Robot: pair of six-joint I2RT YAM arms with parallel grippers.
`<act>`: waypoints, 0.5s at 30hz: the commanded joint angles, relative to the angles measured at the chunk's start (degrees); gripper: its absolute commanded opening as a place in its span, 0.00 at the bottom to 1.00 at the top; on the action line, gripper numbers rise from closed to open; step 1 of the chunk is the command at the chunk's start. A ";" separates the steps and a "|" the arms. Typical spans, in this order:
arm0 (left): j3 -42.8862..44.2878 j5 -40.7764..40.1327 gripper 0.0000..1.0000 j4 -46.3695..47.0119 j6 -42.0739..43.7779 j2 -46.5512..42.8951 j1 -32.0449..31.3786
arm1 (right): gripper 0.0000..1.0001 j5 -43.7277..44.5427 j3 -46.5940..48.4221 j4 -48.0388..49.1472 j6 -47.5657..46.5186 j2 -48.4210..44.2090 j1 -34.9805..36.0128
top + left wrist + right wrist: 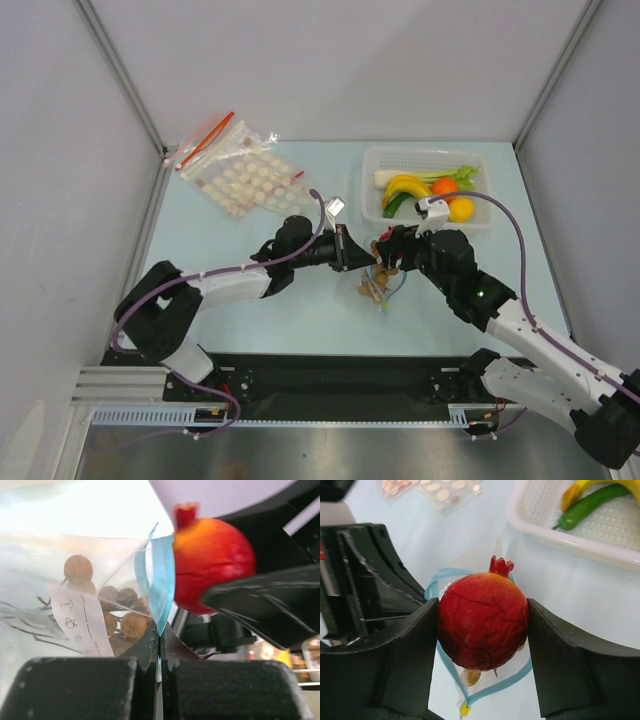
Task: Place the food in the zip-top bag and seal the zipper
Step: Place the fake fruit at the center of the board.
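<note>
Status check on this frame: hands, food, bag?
Left hand shut on bag rim, mouth open. Right hand shut on red fruit, at the mouth. Brown fruits already inside. Nothing in the way.

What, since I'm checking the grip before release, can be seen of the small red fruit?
The red fruit looks like a small pomegranate: round, red skin fading to orange-yellow near a little toothed crown, faintly veined, whole. The right gripper clamps it, one black finger on each side, crown pointing outward beyond them. It is held aloft at the open blue zipper of the zip-top bag; whether it touches the strip is unclear.
</note>
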 commanded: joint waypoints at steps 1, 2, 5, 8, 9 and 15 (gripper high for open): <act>-0.80 1.39 0.00 19.61 -9.58 5.13 -1.56 | 0.20 6.38 2.35 -5.88 0.47 -4.21 0.44; -1.50 1.91 0.00 24.95 -11.53 6.90 -1.65 | 0.20 6.74 2.35 -6.50 0.47 -4.74 0.52; -2.65 3.84 0.00 36.55 -19.09 12.62 -1.12 | 0.20 7.18 2.35 -6.94 0.47 -4.40 0.87; -2.47 5.61 0.00 39.76 -22.62 15.27 0.02 | 0.19 7.09 2.53 -7.29 0.39 -4.13 1.49; -2.56 5.96 0.00 39.42 -22.62 15.35 0.46 | 0.19 7.18 2.35 -7.29 0.47 -4.39 1.66; -2.91 6.40 0.00 36.08 -20.95 12.63 1.16 | 0.18 6.13 0.07 -5.89 1.09 -5.45 2.63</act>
